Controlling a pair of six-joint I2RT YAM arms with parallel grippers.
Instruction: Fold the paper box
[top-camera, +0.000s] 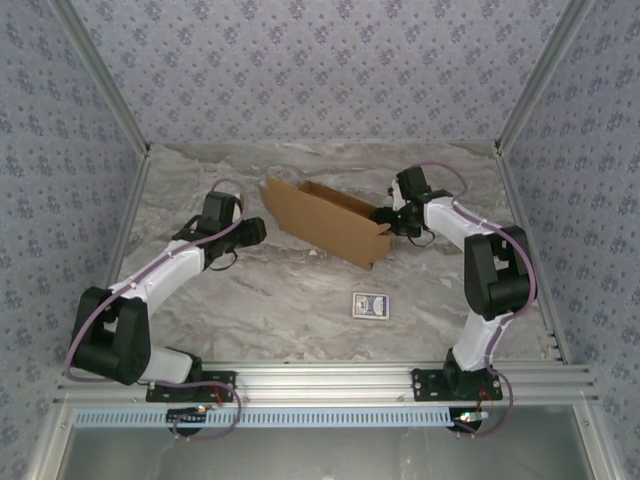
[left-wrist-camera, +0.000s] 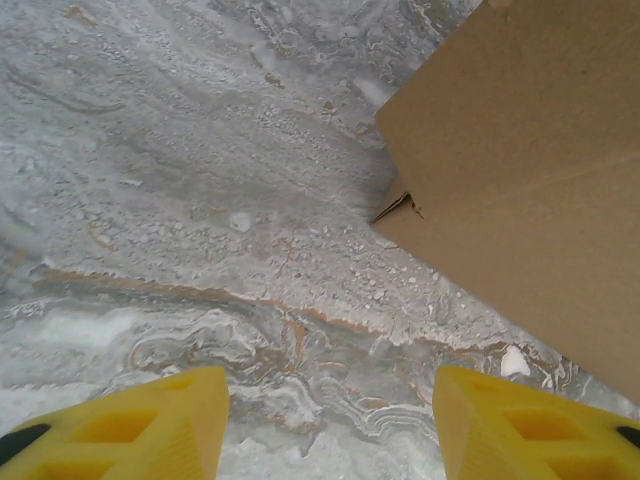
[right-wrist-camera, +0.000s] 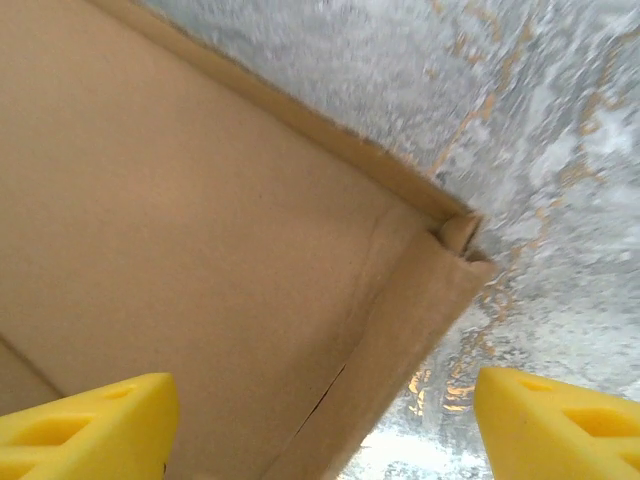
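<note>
Seen from above, the paper box (top-camera: 325, 222) lies aslant on the marbled worktop (top-camera: 250, 290) between the 2 arms. It is a shallow brown tray with its long walls raised. The right jaws are at its right end, and the left jaws are just beside its left end. That overhead view also takes in a small blue patterned card (top-camera: 370, 305) lying flat, closer to the arm bases than the right jaws and well apart from the box; any print on it is too small to read. The left wrist view adds what the overhead cannot. Its 2 yellow fingers (left-wrist-camera: 140, 435) stand about halfway apart with bare worktop between them and hold nothing. The box's outer corner sits ahead of these jaws and to their right, apart from them, with a small dark gap (left-wrist-camera: 400, 207) where 2 panels meet. The right wrist view looks into the box. Its 2 yellow fingers (right-wrist-camera: 90, 430) are spread wide, 1 over the box floor and 1 outside over the worktop, so the end wall passes between the jaws with neither finger seen pressing on it. Ahead of these jaws the end wall joins a long wall at a corner with a folded tab (right-wrist-camera: 455, 235). The part of the interior in view is plain brown cardboard.
</note>
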